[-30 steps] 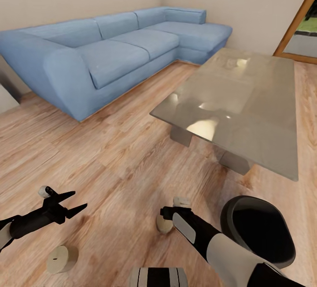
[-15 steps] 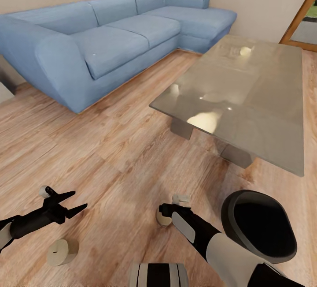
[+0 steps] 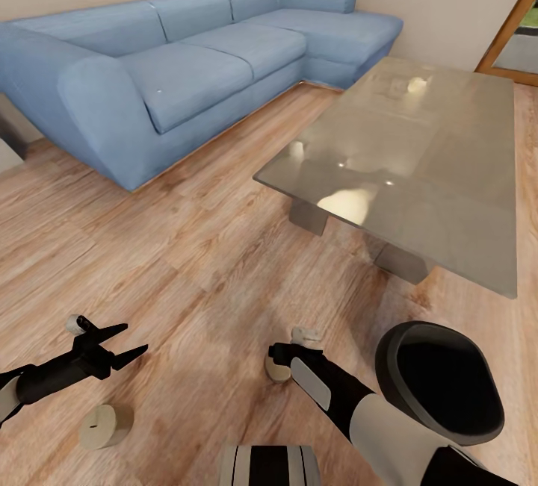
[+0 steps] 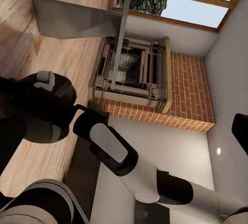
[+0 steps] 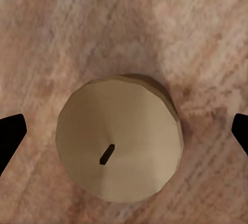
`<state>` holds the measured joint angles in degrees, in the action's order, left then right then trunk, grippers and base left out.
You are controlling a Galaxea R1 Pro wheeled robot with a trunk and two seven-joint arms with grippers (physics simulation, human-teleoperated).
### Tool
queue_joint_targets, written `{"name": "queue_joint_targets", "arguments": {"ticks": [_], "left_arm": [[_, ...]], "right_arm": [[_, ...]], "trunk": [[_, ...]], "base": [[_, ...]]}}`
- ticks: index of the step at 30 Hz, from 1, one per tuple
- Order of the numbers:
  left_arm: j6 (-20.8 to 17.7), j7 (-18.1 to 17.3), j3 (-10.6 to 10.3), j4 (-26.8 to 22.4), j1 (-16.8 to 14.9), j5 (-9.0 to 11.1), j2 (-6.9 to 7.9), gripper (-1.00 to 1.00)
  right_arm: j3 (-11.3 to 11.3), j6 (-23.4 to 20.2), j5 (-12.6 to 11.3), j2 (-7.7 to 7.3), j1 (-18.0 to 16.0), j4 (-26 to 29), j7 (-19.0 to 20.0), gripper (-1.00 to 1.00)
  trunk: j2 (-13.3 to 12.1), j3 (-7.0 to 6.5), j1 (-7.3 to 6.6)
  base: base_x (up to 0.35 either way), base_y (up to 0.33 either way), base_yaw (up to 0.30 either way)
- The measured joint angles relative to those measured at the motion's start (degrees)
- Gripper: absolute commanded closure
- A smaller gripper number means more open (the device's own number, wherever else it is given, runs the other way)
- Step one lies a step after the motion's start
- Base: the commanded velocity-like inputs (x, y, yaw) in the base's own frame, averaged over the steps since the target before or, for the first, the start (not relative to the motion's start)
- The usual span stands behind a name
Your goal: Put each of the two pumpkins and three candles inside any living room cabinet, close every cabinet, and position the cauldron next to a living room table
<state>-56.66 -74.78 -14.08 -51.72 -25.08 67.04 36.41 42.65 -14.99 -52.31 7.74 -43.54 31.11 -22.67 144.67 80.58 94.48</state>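
Right gripper point(image 3: 288, 357): you have it pointed straight down over a candle point(image 5: 119, 150); in the right wrist view the black fingertips point(image 5: 11, 137) sit wide apart either side of the wax with floor showing between, so it is released and nothing is grasped yet.
Why that pose: judged from the spread jaws, you are lined up for a top-down pinch across the candle's round side; the wick nub lies slightly off centre between the tips.
Candle under the right gripper: upright on the wood floor point(image 3: 187, 269), directly below the gripper, partly hidden by it in the head view.
Left gripper point(image 3: 119, 346): fingers splayed, holding nothing, hovering above the floor.
Second candle point(image 3: 106, 426): upright on the floor, below and just short of the left gripper, apart from it; a likely next pick for that arm.
Cauldron point(image 3: 439, 384): standing on the floor just outboard of your right forearm, mouth up; the table point(image 3: 418, 165) lies beyond it, ahead of the right gripper, with a gap of floor between. Whether that counts as next to the table I cannot tell.
Sofa point(image 3: 187, 75): blue, well ahead of the left gripper.
Fireplace point(image 4: 135, 77): brick, seen past the right arm in the left wrist view.
Writing or labels: none readable anywhere.
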Motion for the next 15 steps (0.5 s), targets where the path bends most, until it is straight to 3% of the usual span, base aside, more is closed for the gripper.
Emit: {"name": "queue_joint_targets", "arguments": {"ticks": [15], "left_arm": [[0.00,0.00,0.00,0.00,0.00,-0.09,0.00,-1.00]], "right_arm": [[0.01,0.00,0.00,-0.04,0.00,0.00,0.00,-1.00]], "trunk": [[0.00,0.00,0.00]], "base": [[0.026,0.018,0.000]]}}
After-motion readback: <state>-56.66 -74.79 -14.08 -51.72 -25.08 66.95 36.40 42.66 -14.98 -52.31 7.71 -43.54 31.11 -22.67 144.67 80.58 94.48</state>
